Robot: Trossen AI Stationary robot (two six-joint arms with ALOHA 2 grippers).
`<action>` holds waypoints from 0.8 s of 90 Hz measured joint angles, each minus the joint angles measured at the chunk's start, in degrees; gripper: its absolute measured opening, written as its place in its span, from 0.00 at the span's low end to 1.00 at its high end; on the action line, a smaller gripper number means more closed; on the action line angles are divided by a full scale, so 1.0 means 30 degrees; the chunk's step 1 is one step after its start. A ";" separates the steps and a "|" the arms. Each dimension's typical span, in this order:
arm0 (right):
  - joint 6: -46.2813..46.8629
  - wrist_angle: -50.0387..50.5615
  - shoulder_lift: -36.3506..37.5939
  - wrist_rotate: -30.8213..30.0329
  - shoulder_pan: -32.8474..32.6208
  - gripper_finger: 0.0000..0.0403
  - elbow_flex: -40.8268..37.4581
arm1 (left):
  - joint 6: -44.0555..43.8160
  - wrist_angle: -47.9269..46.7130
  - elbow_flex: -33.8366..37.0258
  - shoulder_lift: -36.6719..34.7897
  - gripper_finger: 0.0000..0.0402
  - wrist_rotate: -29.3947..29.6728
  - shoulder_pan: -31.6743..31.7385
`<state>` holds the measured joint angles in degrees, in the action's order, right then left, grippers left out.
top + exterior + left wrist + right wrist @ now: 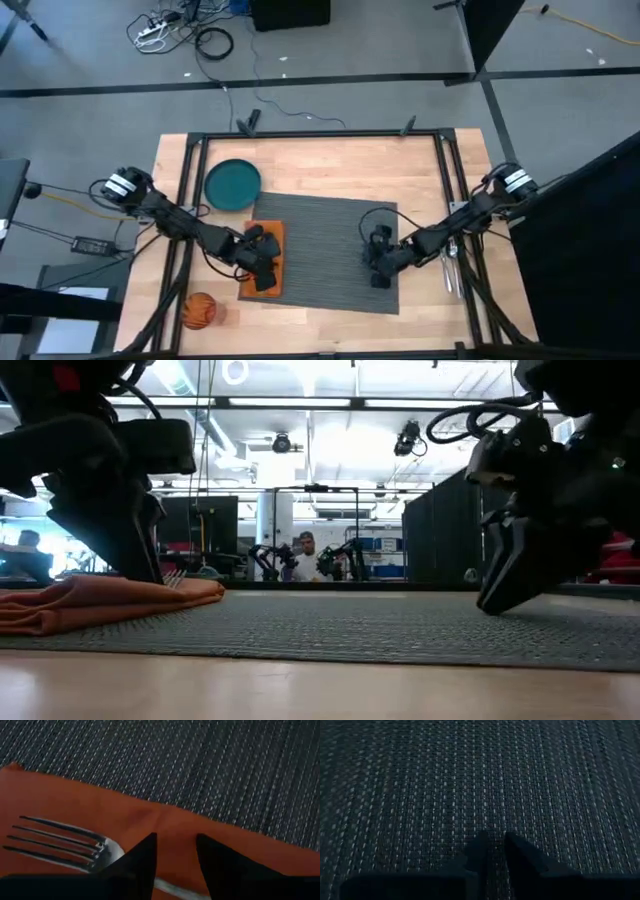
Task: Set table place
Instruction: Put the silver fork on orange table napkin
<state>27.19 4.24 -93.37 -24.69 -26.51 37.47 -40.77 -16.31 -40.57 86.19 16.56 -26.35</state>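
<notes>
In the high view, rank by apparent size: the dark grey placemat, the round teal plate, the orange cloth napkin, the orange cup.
1. Dark grey ribbed placemat, largest.
2. Round teal plate.
3. Orange cloth napkin; the left tool partly covers it, so its rank against the plate is unsure.
4. Orange cup, smallest.

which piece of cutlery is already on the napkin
The fork: it lies on the orange napkin under the left end effector. The other silver pieces sit on bare wood beyond the placemat's right edge.

text: none legible | labels: none | brands: none | numbers: none
</notes>
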 joint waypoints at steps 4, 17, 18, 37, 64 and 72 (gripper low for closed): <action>-0.0121 0.0274 0.0008 -0.0049 0.0145 0.08 0.0014 | 0.0000 0.0006 -0.0202 0.0000 0.30 0.0000 0.0000; -0.0993 0.0795 0.0169 -0.0761 0.0684 0.08 -0.0029 | 0.0508 -0.0040 -0.1037 0.0000 0.30 0.0071 0.0000; -0.1067 0.0824 0.0207 -0.0763 0.0737 0.08 -0.0029 | 0.0540 -0.0033 -0.1107 0.0000 0.30 0.0081 0.0000; -0.1694 0.1971 0.1688 -0.0617 0.1162 0.08 -0.0142 | 0.1107 0.0058 -0.2362 -0.0007 0.30 0.1045 0.0024; -0.1652 0.1244 0.4995 0.1162 0.0629 0.08 -0.0091 | 0.0989 0.0202 -0.2480 0.0127 0.30 0.1617 0.0033; -0.1809 0.1194 0.4651 0.1179 0.0169 0.08 -0.0095 | 0.0601 -0.0122 -0.2376 0.0142 0.30 0.1644 0.0007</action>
<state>21.76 7.82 -79.42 -21.16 -26.01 37.19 -38.97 -16.67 -47.70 86.62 21.49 -26.33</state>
